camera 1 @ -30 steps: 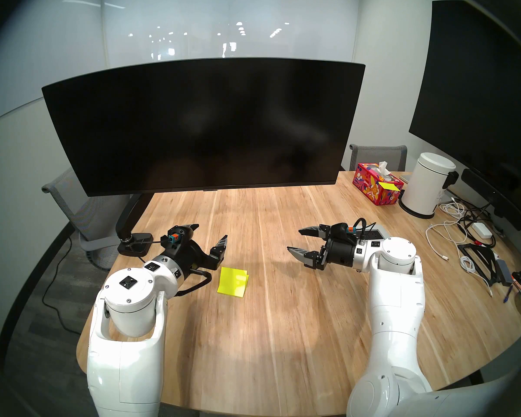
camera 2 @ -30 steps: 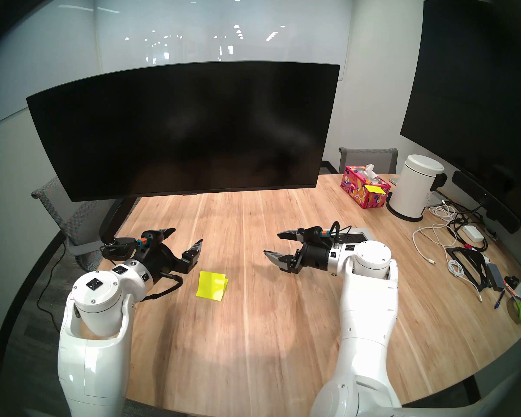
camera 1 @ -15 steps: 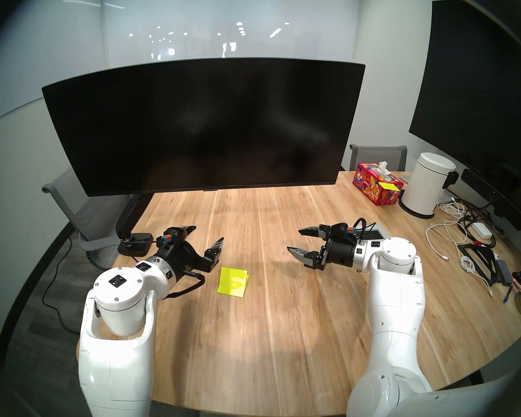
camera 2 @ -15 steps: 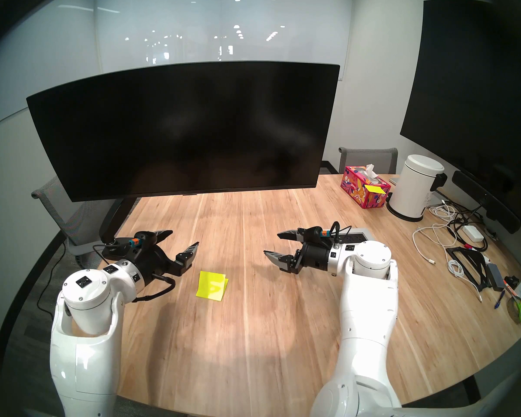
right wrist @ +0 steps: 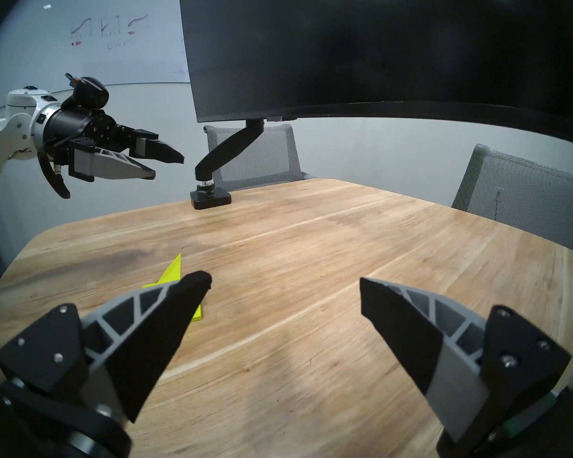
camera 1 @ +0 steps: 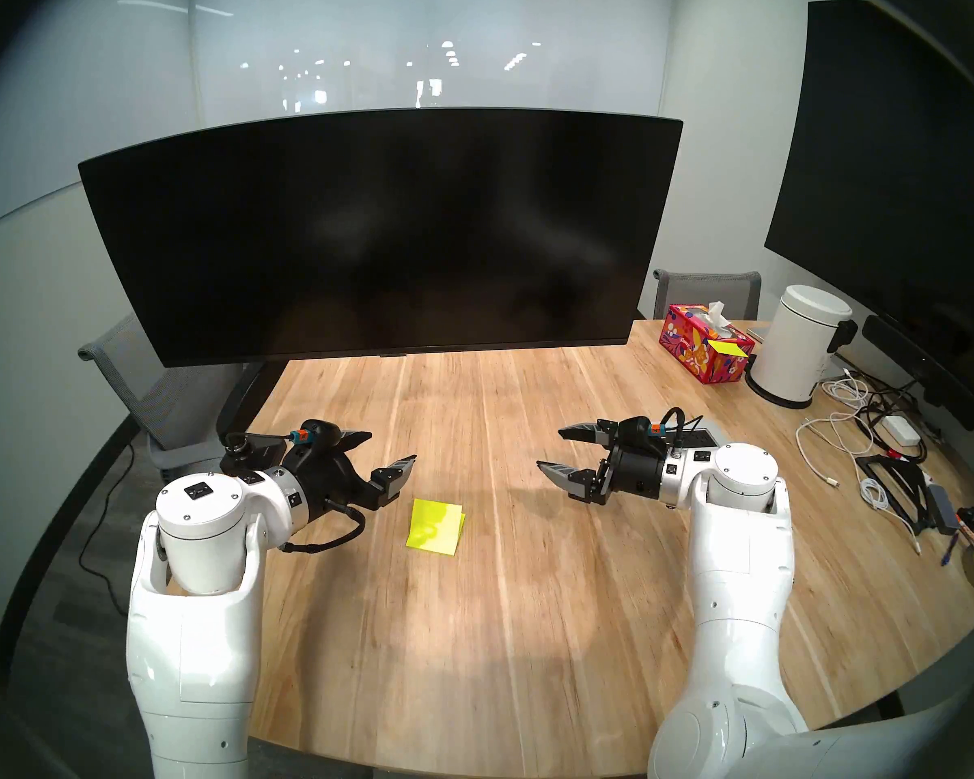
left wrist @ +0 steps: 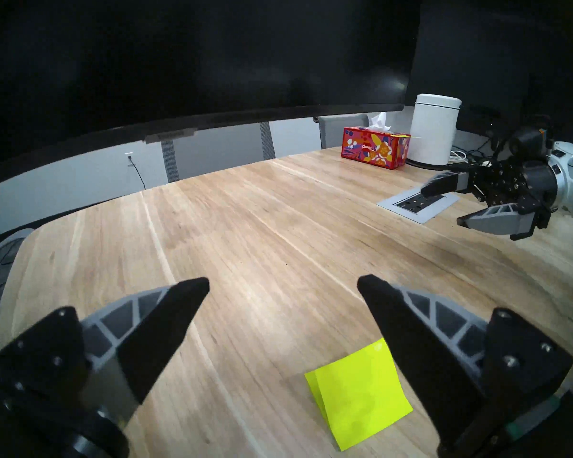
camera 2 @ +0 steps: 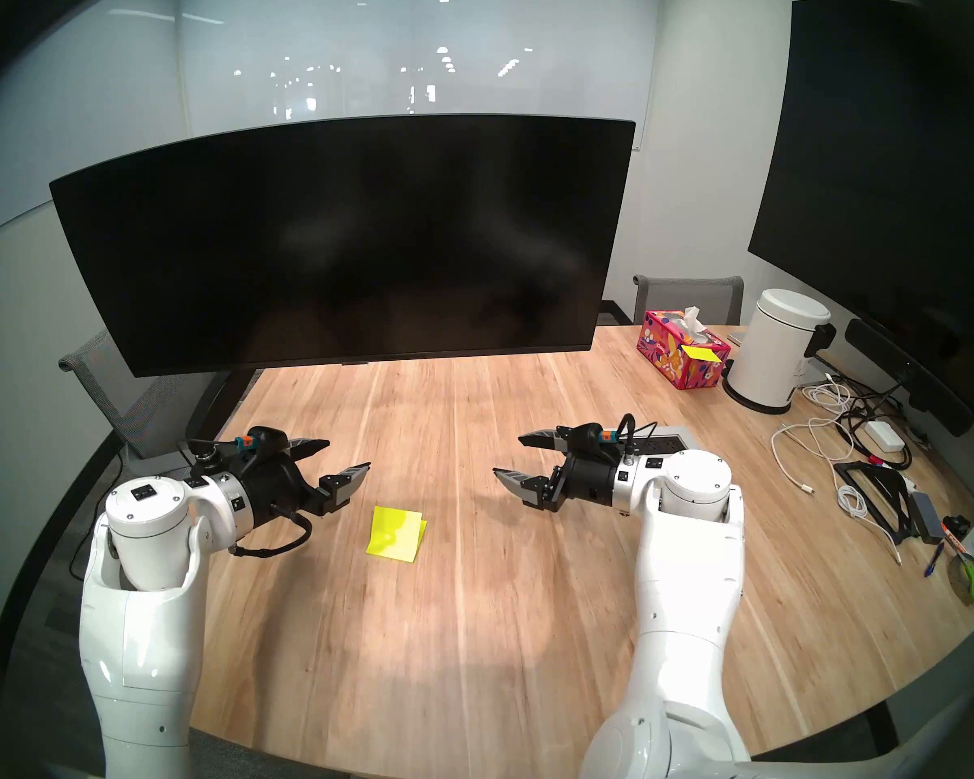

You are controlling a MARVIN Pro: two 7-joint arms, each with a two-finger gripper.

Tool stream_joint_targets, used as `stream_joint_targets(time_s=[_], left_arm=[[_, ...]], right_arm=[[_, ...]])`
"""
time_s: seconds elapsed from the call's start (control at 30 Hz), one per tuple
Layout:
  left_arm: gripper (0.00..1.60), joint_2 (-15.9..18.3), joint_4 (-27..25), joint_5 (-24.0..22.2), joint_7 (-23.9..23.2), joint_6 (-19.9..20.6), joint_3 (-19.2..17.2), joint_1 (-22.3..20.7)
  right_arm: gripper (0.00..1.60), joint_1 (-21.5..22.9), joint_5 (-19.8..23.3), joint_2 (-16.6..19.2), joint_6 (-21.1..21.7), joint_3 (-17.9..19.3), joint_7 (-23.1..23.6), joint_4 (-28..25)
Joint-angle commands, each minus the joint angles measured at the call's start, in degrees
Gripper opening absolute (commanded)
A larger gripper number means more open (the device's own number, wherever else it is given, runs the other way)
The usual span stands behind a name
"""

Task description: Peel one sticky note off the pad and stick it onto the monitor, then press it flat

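Note:
The yellow-green pad (camera 1: 434, 526) (camera 2: 395, 534) lies on the wooden table in front of the monitor (camera 1: 378, 238) (camera 2: 333, 244), a wide curved black screen. The pad's top sheet, a sticky note (left wrist: 361, 391) (right wrist: 174, 269), stands lifted along one edge, still joined to the pad. My left gripper (camera 1: 392, 446) (camera 2: 348, 453) (left wrist: 283, 282) hovers open just left of and beyond the pad, touching nothing. My right gripper (camera 1: 549, 448) (camera 2: 507, 454) (right wrist: 285, 279) hangs open to the pad's right, well apart from it, and holds nothing.
The monitor's arm base (right wrist: 209, 198) sits at the table's left edge behind my left wrist. A tissue box (camera 1: 704, 345), a white bin (camera 1: 799, 350), cables (camera 1: 844, 424) and a table power panel (left wrist: 417, 203) fill the right side. A bigger black display (camera 1: 895, 171) hangs at right.
My left arm has drawn back to the left and its gripper has swung to point rightward, still open beside the pad. The right arm and the pad have not moved.

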Motion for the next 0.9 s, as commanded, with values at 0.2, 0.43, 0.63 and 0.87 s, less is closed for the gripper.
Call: stream_joint_targets(time_s=[0.2,0.43,0.63,0.87], left_arm=[[1.6,5.64,7.64,-4.7,-9.05,3.91,-0.08,-10.55],[1.6,7.85,9.73,-5.5,-14.29,3.42,0.62,-11.33],[1.6,9.1,9.67,-5.95,-17.9,-0.45,0.94,-9.52],[1.6,9.59,11.36,-5.91,-19.4,-2.81,1.27,-9.26]], right_arm=[[1.6,0.6,0.37,0.05,-0.07,0.12,-0.08,-0.7],[1.6,0.59,0.39,0.04,-0.07,0.13,-0.08,-0.73],[1.6,0.59,0.4,0.04,-0.07,0.14,-0.08,-0.74],[1.6,0.58,0.41,0.03,-0.06,0.14,-0.08,-0.75]])
